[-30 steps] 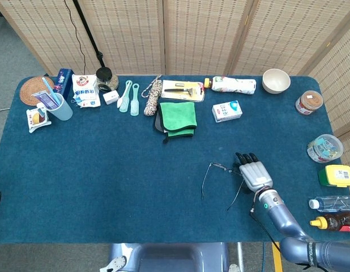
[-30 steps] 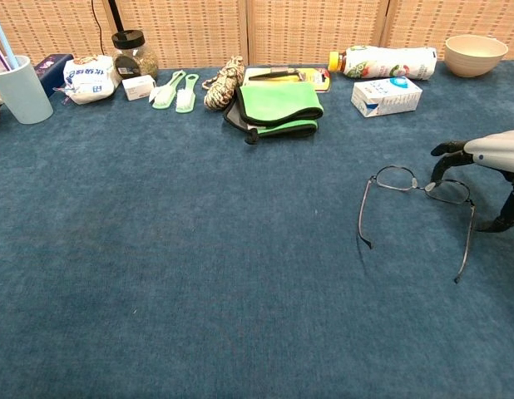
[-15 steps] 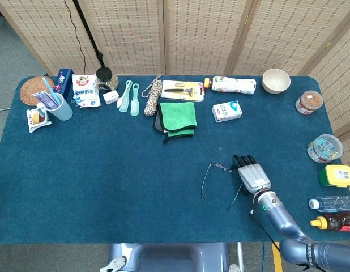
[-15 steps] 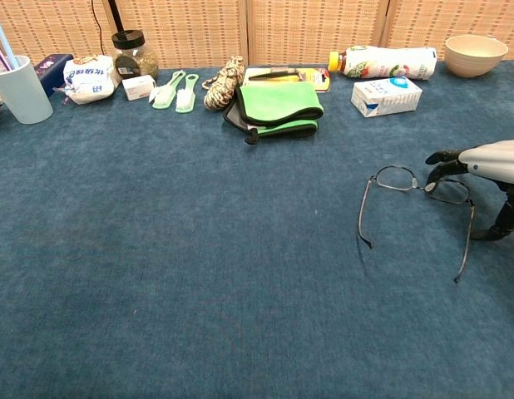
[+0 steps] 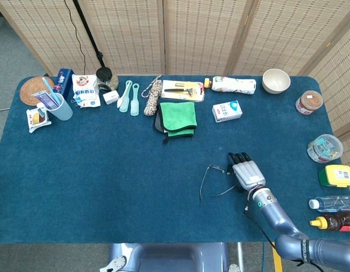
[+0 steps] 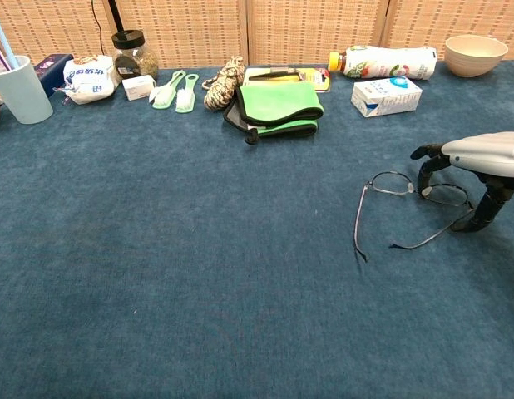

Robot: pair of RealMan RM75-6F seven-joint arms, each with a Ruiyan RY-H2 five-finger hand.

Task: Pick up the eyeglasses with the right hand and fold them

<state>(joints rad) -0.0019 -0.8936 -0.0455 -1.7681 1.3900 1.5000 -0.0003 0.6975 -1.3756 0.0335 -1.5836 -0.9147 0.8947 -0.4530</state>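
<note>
Below the green cloth (image 5: 178, 115), right hand (image 5: 246, 173) open at eyeglasses' right lens, one temple swung inward.

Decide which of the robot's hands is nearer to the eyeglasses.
Right. The right hand is over the eyeglasses, at their right lens and temple. The left hand barely shows, at the head view's left edge.

The right hand (image 6: 477, 166) runs off the chest view's right edge and covers the eyeglasses' (image 6: 407, 204) right lens; whether it touches them is unclear.
</note>
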